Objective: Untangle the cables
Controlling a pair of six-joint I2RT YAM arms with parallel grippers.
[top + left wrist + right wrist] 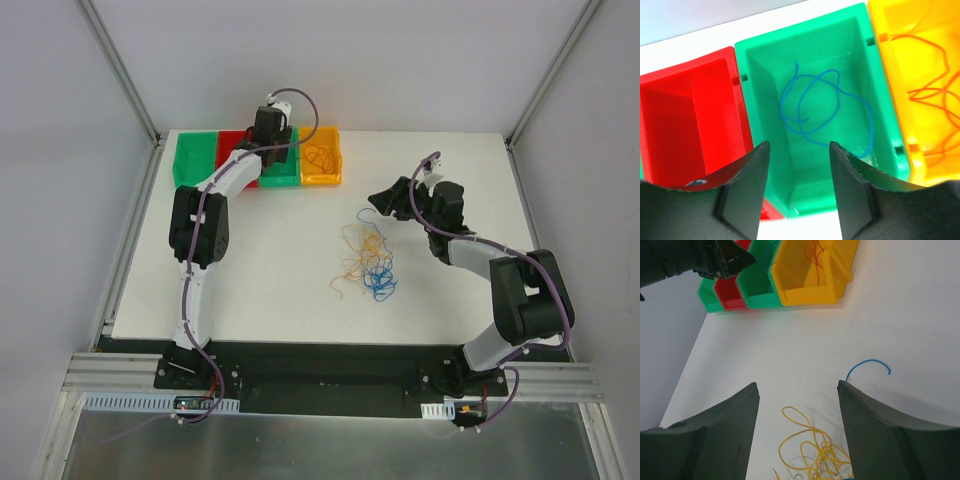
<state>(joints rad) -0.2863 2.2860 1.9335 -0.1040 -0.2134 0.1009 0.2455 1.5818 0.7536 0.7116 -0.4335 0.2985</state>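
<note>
The tangle of cables (368, 262) lies mid-table, yellow and orange strands above a blue clump. My right gripper (378, 203) hovers just beyond it, open; in its wrist view the right gripper (797, 385) has yellow loops (815, 447) low between the fingers and touches nothing. A single blue cable (868, 365) curls on the table by the right finger. My left gripper (272, 135) hangs over the bins, and the left gripper (799, 146) stands open and empty. Below it a blue cable (822, 107) lies loose in a green bin (760, 80).
Four bins stand in a row at the back: green (190, 160), red (232, 142), green (283, 178), and yellow (322, 170), which holds orange cables (935, 95). The red bin (695, 115) shows no cable. White enclosure walls rise on both sides of the table.
</note>
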